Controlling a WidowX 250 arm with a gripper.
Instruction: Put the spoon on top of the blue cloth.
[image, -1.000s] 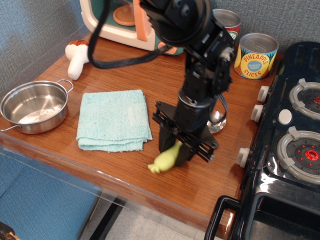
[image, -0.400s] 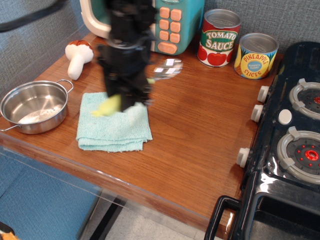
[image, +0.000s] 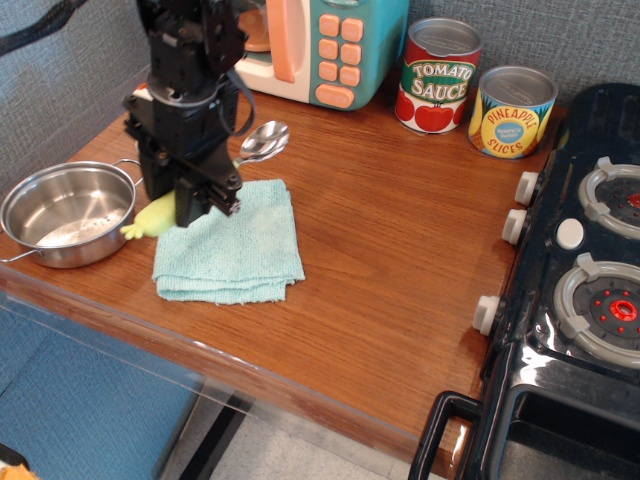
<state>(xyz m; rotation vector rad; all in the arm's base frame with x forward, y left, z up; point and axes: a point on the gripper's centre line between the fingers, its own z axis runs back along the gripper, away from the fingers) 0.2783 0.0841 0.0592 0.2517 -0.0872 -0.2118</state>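
My gripper (image: 182, 200) is shut on the spoon and holds it above the left edge of the blue cloth (image: 235, 245). The spoon's pale yellow-green handle (image: 150, 218) sticks out low on the left, toward the pot. Its shiny silver bowl (image: 262, 141) points up and right, beyond the cloth's far edge. The cloth is a folded aqua-blue towel lying flat near the table's front edge. The middle of the spoon is hidden by the fingers.
A steel pot (image: 66, 212) stands just left of the cloth. A toy microwave (image: 330, 45) and two cans (image: 440, 75) (image: 512, 110) line the back. A black toy stove (image: 590, 290) fills the right side. The table's front edge runs close below the cloth.
The gripper has carried the spoon from the right of the cloth, across the table, to above the cloth's left edge, lifted off the table.
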